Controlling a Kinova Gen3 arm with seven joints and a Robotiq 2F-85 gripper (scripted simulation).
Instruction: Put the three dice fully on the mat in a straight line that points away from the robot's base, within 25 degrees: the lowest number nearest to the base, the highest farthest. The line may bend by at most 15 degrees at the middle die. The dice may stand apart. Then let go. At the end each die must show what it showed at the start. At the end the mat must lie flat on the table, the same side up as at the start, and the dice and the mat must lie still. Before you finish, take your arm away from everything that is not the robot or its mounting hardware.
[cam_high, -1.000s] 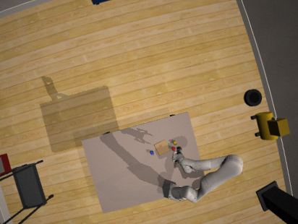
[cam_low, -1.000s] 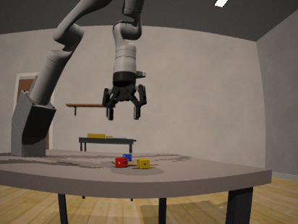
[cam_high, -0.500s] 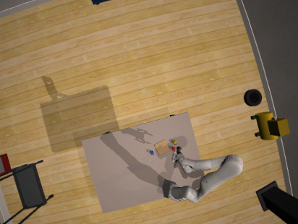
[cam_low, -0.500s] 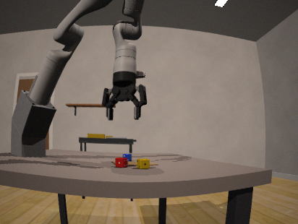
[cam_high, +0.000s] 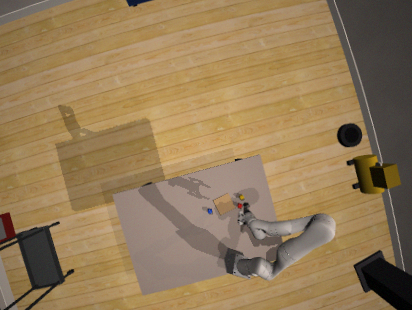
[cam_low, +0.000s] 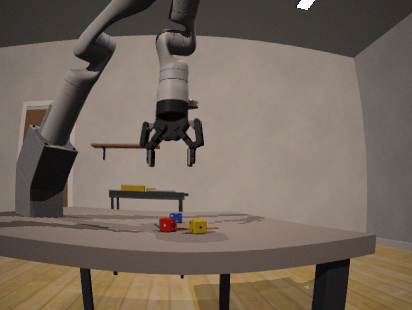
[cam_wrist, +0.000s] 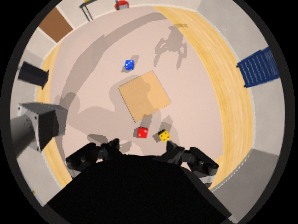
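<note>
A small tan mat (cam_high: 224, 203) lies flat on the grey table; it also shows in the wrist view (cam_wrist: 143, 96). The red die (cam_high: 240, 205) and the yellow die (cam_high: 241, 197) sit just off the mat's right edge, close together. They also show in the side view, red (cam_low: 167, 224) and yellow (cam_low: 198, 226), and in the wrist view, red (cam_wrist: 141, 132) and yellow (cam_wrist: 162, 136). The blue die (cam_high: 210, 211) (cam_wrist: 129, 64) sits off the mat's left side, apart from it. My gripper (cam_low: 171, 161) is open and empty, high above the table near the red die.
The arm's base (cam_high: 234, 262) stands at the table's near edge. A dark side table (cam_low: 148, 195) with a yellow block stands beyond the table. A dark cart (cam_high: 40, 257) stands on the floor at left, a yellow bin (cam_high: 372, 174) at right.
</note>
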